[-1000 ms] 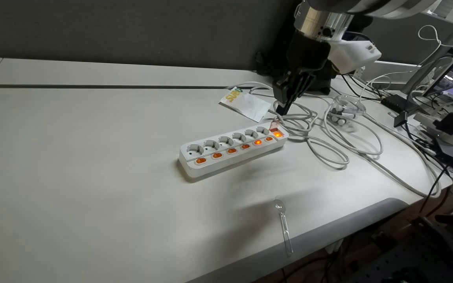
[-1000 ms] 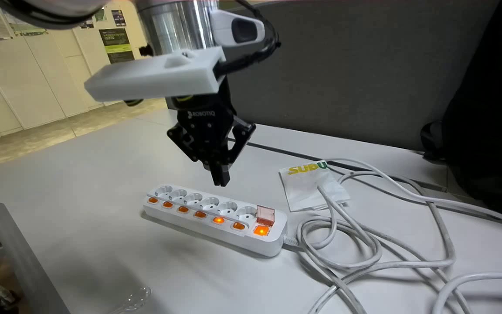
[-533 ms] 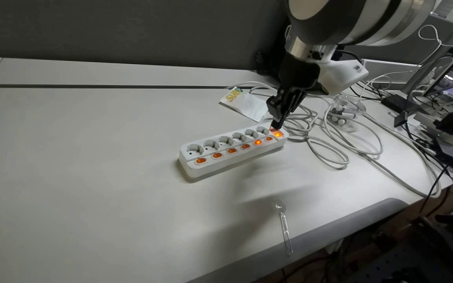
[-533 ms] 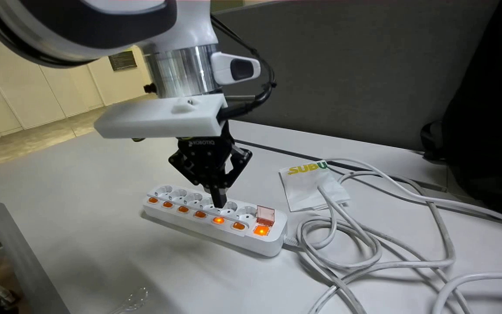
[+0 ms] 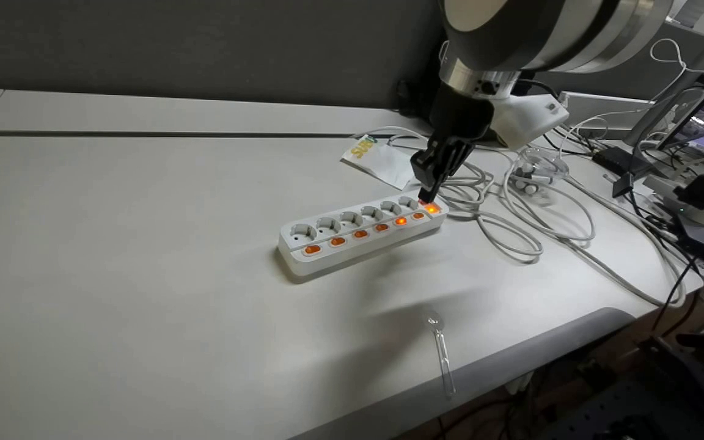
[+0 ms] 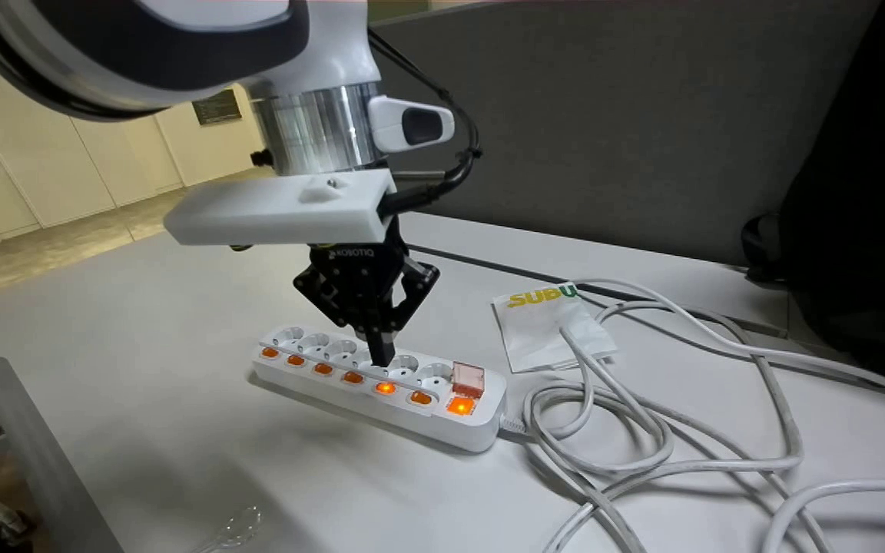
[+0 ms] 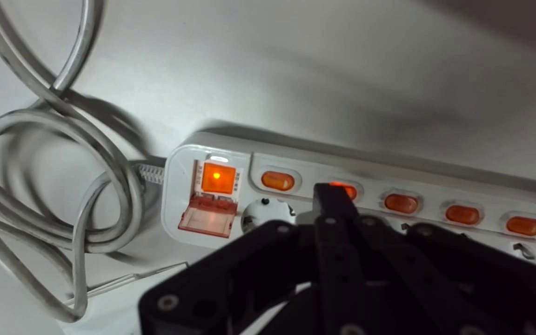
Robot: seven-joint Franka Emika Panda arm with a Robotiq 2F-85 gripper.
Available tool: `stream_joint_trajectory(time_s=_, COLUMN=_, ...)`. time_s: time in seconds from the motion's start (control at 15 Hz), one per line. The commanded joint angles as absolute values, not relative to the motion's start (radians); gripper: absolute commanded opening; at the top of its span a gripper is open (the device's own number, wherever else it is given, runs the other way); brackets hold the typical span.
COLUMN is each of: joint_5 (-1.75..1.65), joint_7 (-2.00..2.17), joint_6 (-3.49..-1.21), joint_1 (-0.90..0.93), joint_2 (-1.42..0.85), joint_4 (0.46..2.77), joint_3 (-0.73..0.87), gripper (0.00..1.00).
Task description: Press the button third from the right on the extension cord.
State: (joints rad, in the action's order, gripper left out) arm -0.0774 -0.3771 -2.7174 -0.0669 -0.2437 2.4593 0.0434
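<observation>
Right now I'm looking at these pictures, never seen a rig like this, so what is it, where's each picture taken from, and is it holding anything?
This is a robot arm ending in a black two-fingered gripper. The wide pictures come from two cameras outside the robot; the close-up comes from one on its wrist, looking past the gripper. On the white table lies a white power strip with orange switches, two glowing. Nearby are loose grey-white cables, a white paper with yellow and green letters, and a clear spoon. The gripper is closed with nothing held, its tips near the strip; whether they touch it, I can't tell.
</observation>
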Motion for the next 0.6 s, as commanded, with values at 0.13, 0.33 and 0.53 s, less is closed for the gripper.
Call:
stream_joint_trajectory(time_s=0.13, joint_5=-0.059, joint_7=-0.392, joint_6=-2.734, joint_1=-0.086, joint_2=-0.290, joint_4=2.445, joint_3=-0.012, gripper=0.00)
stream_joint_trajectory(time_s=0.33, joint_5=-0.065, joint_7=-0.393, joint_6=-2.735, joint_1=-0.087, joint_2=-0.314, joint_4=2.439, joint_3=-0.027, gripper=0.00)
stream_joint_trajectory(time_s=0.53, joint_5=-0.072, joint_7=-0.383, joint_6=-2.736, joint_1=-0.087, joint_2=-0.334, joint_4=2.431, joint_3=-0.029, gripper=0.00)
